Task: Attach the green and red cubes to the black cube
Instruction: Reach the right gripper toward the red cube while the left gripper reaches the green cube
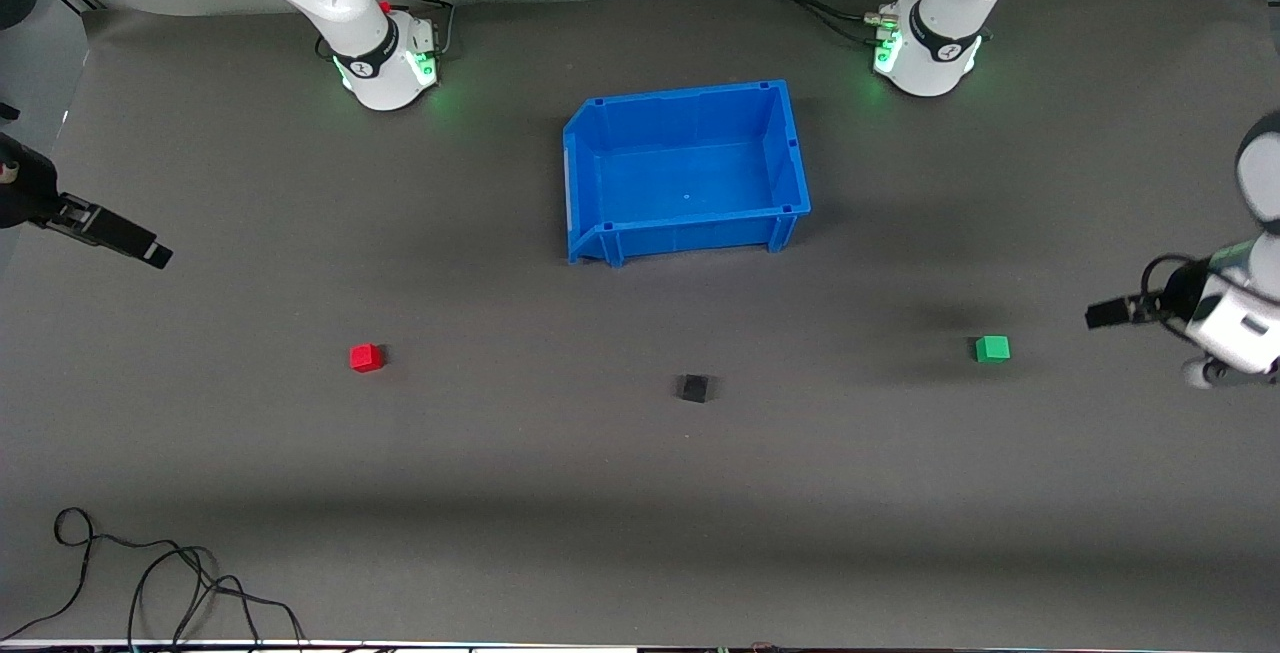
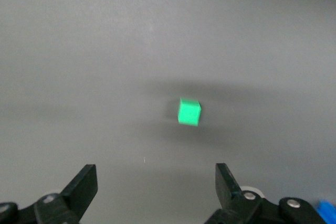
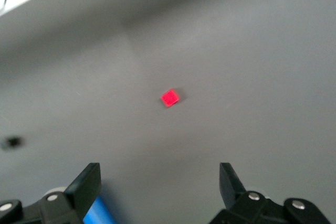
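The green cube (image 1: 992, 349) sits on the dark table toward the left arm's end; it also shows in the left wrist view (image 2: 189, 112). The black cube (image 1: 692, 388) sits mid-table, nearer the front camera than the bin. The red cube (image 1: 367, 358) sits toward the right arm's end and shows in the right wrist view (image 3: 169, 97). All three stand apart. My left gripper (image 1: 1102, 314) hangs over the table beside the green cube, open and empty (image 2: 156, 182). My right gripper (image 1: 152, 253) hangs over the right arm's end of the table, open and empty (image 3: 160, 182).
An empty blue bin (image 1: 690, 228) stands mid-table between the arm bases and the cubes. A black cable (image 1: 150, 583) lies at the table's front corner on the right arm's end. The black cube also shows faintly in the right wrist view (image 3: 11, 141).
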Controlling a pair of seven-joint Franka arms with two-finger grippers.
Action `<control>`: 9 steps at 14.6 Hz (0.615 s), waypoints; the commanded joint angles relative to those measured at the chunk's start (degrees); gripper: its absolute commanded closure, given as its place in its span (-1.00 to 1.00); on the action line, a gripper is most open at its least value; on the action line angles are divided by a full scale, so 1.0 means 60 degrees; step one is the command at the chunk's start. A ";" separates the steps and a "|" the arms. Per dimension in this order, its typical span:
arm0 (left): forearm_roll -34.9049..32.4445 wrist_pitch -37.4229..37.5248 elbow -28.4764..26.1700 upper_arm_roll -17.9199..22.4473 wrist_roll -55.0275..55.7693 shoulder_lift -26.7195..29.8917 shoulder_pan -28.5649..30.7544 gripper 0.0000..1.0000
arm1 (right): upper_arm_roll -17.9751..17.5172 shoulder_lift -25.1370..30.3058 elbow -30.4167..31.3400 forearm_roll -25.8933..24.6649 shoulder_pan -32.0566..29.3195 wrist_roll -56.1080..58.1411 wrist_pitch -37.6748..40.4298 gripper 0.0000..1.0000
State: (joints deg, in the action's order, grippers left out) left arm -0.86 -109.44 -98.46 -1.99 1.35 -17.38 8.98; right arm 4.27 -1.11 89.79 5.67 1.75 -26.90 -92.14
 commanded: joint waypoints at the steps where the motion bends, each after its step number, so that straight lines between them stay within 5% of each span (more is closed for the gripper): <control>1: 0.0011 -0.1166 -0.0360 -0.0063 0.0214 -0.0749 0.0013 -1.00 | 0.0064 -0.0181 -0.0215 0.0578 -0.0057 -0.3063 0.0107 -1.00; 5: -0.0062 -0.3478 -0.2189 -0.0151 -0.0368 -0.1042 -0.0162 -0.99 | 0.0356 -0.0634 -0.0098 0.1820 -0.0101 -0.6335 0.0619 -1.00; 9: -0.0062 -0.3602 -0.2399 -0.0151 -0.0767 -0.1395 -0.0674 -0.72 | 0.0767 -0.1630 0.0135 0.2687 -0.0116 -0.6826 0.0460 -1.00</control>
State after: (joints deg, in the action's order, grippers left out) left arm -0.92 -130.79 -111.72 -3.48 -1.92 -26.81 6.94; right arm 8.24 -7.75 90.54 18.73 1.40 -65.73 -89.52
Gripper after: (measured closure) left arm 0.088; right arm 0.000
